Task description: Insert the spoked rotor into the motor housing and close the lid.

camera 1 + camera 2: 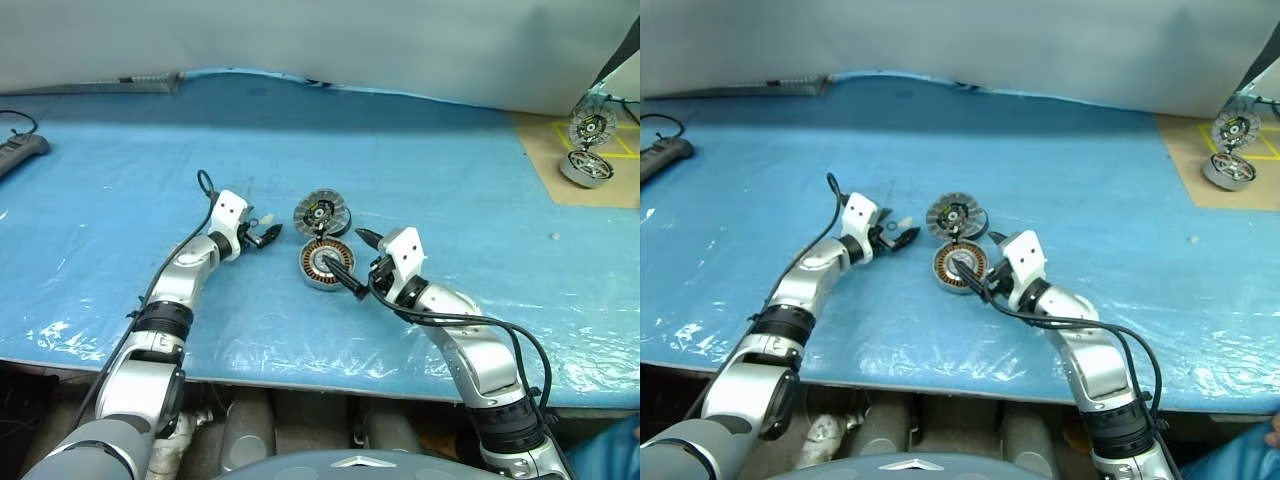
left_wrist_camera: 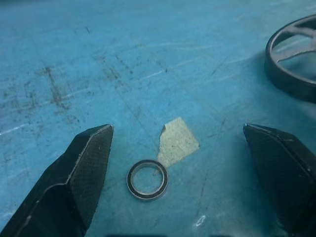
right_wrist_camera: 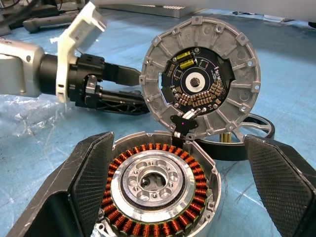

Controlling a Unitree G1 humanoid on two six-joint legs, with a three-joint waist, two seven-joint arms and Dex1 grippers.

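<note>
Spoked rotor [image 3: 247,136], that flat dark metal ring, lies on the blue plastic-covered table [image 1: 450,180] just behind the squat silver motor housing [image 1: 325,265], at its 12 o'clock. The finned round lid [image 3: 200,81] stands hinged up, so the copper windings are exposed, ready for the drop-in. Left gripper [image 2: 192,163] is spread wide around a tiny loose washer [image 2: 147,179]; right gripper [image 3: 177,187] is spread too, straddling the housing, probably to steady it. No readable labels.

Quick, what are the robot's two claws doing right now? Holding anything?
Left claw: open, holding nothing, a small ring lies between its fingers.
Right claw: open, holding nothing, fingers either side of the motor housing.
</note>
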